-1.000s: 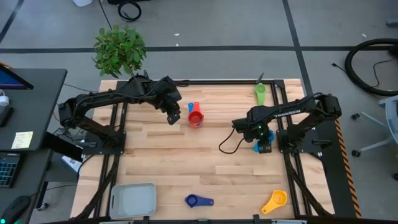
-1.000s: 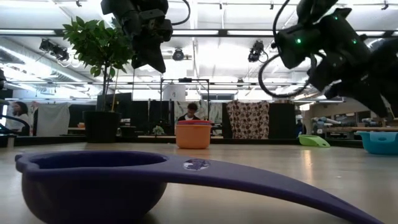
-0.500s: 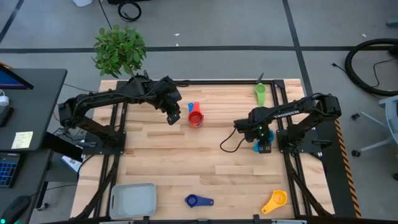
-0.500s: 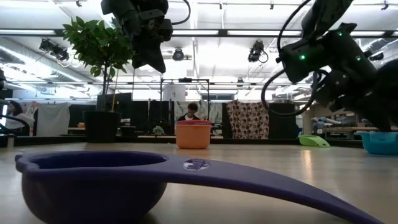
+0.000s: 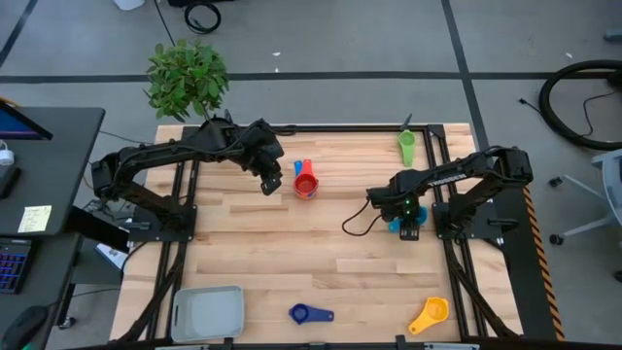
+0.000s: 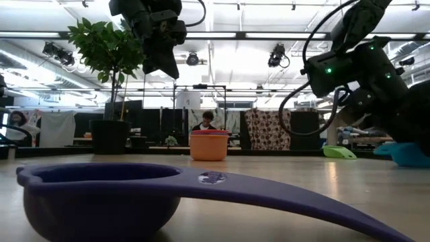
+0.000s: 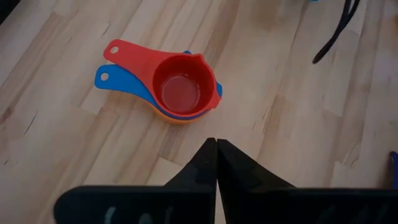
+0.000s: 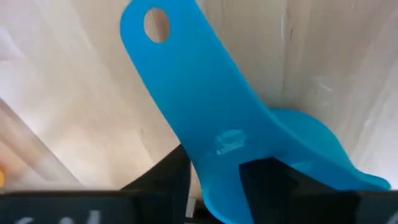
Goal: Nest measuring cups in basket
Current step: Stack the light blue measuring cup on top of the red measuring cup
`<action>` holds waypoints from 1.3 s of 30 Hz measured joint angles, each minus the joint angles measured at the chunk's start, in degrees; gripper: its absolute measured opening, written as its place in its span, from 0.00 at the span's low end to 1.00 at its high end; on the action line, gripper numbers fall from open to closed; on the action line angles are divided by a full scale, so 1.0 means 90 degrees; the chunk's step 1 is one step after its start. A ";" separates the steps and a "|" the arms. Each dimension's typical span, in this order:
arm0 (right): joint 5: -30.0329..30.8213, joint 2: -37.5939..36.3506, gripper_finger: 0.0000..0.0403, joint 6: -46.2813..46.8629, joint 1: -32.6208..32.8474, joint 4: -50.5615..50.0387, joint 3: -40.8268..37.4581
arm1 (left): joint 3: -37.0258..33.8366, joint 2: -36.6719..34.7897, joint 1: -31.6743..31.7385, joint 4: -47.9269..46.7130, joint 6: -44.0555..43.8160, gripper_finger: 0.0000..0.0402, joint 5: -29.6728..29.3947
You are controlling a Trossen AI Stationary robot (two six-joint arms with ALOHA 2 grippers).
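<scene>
A light blue measuring cup [image 5: 394, 227] lies on the table at mid right, under my right gripper [image 5: 406, 226], which is closing on its handle. A red cup sits nested in a blue and an orange one [image 7: 180, 90] at the far middle. My left gripper [image 5: 273, 185] hangs shut above the table just left of that stack, holding nothing. A green cup [image 5: 406, 146] lies at the far right, a dark blue cup [image 5: 309, 314] and a yellow cup [image 5: 429, 314] near the front edge. The grey basket [image 5: 207, 312] stands at the front left. My right gripper is closing on the light blue cup's flat handle [image 8: 217, 155] between its two fingers [image 8: 171, 177], close to where the handle meets the bowl. The fingers come steeply from above and lie across the handle. The bowl [image 6: 410, 153] rests on the table.
A potted plant [image 5: 187, 78] stands beyond the table's far left corner. A black cable [image 5: 355, 226] loops above the table from my right gripper. Bare wood lies across the table's middle, between the stack and the front edge.
My right gripper has gone down onto the light blue cup, which has stayed on the table.
</scene>
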 joint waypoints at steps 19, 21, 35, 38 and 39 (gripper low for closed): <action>0.0193 0.0013 0.04 0.1669 -0.0400 0.0578 0.0610 | 0.0000 0.0000 0.0000 0.0000 -0.0044 0.02 -0.0082; 0.0240 0.0011 0.04 0.1839 -0.0400 0.0651 0.0739 | 0.0000 0.0002 0.0010 0.0000 -0.0187 0.02 -0.0250; 0.0721 0.0008 0.04 0.4986 -0.0271 0.1582 0.1471 | 0.0000 0.0000 0.0080 -0.0181 -0.0508 0.02 -0.0860; 0.1054 0.0006 0.04 0.6128 -0.0142 0.2029 0.1498 | 0.0000 0.0002 0.0097 -0.0323 -0.0382 0.02 -0.0862; 0.1173 0.0008 0.04 0.6446 -0.0092 0.2074 0.1498 | 0.0000 0.0000 0.0097 -0.0348 -0.0316 0.02 -0.0862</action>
